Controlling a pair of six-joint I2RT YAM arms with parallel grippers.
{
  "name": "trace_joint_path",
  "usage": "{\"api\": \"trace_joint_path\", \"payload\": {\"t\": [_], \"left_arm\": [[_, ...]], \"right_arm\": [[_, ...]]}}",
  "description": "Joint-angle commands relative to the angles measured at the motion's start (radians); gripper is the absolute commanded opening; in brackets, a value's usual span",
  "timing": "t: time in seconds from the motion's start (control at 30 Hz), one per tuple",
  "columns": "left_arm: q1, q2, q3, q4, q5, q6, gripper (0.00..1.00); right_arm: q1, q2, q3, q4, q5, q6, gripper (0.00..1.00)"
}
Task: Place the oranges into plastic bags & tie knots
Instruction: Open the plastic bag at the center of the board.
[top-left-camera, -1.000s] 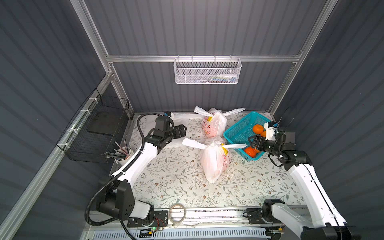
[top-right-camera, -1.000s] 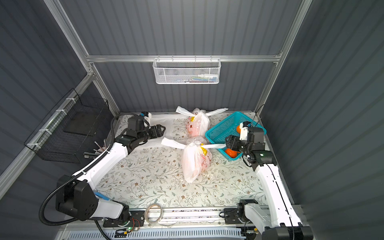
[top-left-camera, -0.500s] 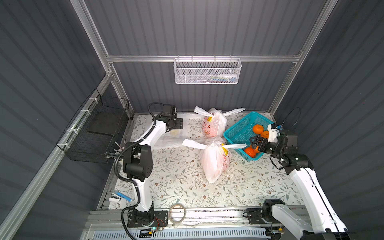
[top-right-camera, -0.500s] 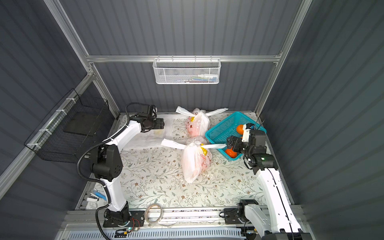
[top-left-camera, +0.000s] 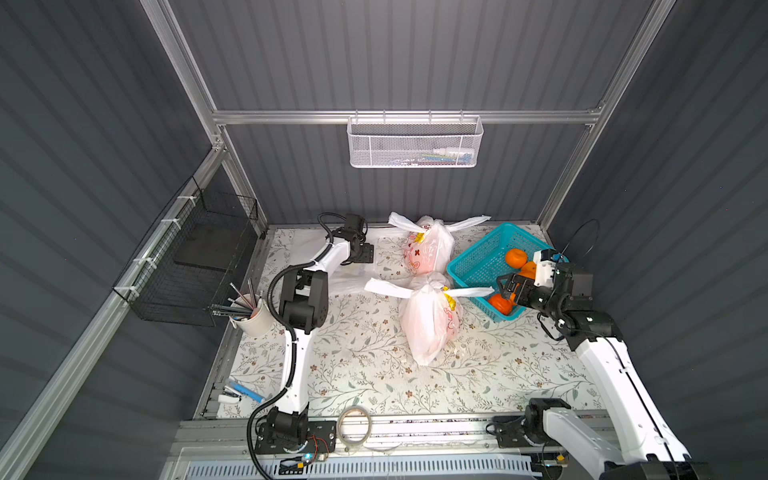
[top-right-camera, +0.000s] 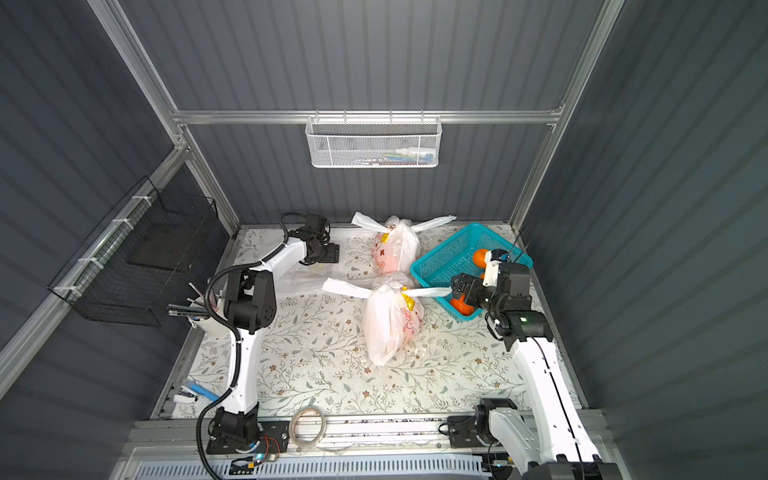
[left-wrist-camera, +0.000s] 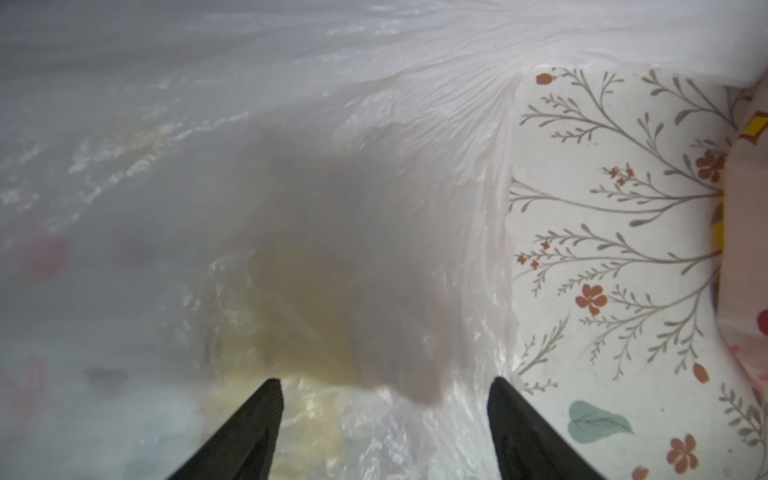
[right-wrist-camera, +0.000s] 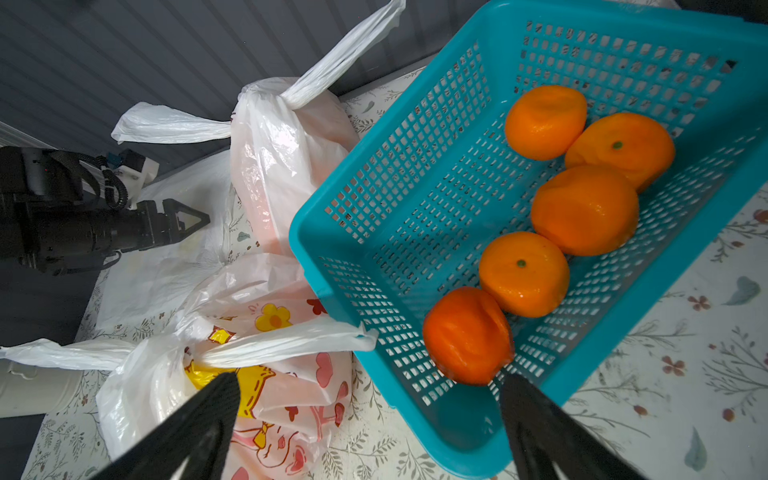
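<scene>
Reaching over the near corner of a teal lattice basket (right-wrist-camera: 415, 187), the right fingers (top-left-camera: 508, 287) are hanging spread wide and gripping nothing. Five oranges (right-wrist-camera: 586, 210) are lying inside the basket, in a row running away from those fingers along one wall. The closest one, the darkest orange (right-wrist-camera: 467, 334), is sitting in the near corner just ahead of one fingertip rather than between the two. By my judgement, the fingers are going to need a sideways shift and a dip over the rim before closing.

Across the flower-printed bench (top-left-camera: 361, 374), the left fingers (top-left-camera: 365, 252) are also standing well open and empty. They are hovering low over a flat, empty plastic bag (left-wrist-camera: 291, 208), which is spreading beneath and ahead of them at the far left. Whether they are touching the film, I cannot tell, and its mouth is not showing.

Two filled plastic bags, one nearer (top-left-camera: 430, 328) and one farther back (top-left-camera: 428, 249), are lying between the arms. Each is closed with a knot (right-wrist-camera: 191, 357) whose ends are sticking out like ears. The right arm is plainly nearer the fruit and the left nearer the empty bag, with basket and bag lying well apart.
</scene>
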Motion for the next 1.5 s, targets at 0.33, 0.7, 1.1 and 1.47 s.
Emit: {"api": "trace_joint_path", "payload": {"t": [0.33, 0.7, 1.1, 1.47], "left_arm": [[-0.039, 0.146, 0.179, -0.053, -0.104, 0.002, 0.62], [-0.028, 0.077, 0.085, 0.013, -0.044, -0.018, 0.33], [0.022, 0.026, 0.008, 0.070, 0.065, -0.053, 0.39], [0.046, 0.017, -0.019, 0.107, 0.136, -0.068, 0.43]], "right_arm": [[-0.008, 0.015, -0.019, 0.019, -0.006, 0.009, 0.99], [-0.008, 0.025, -0.025, 0.031, -0.017, 0.010, 0.99], [-0.008, 0.038, -0.029, 0.041, -0.023, 0.008, 0.99], [-0.008, 0.056, -0.028, 0.042, -0.031, 0.005, 0.99]]}}
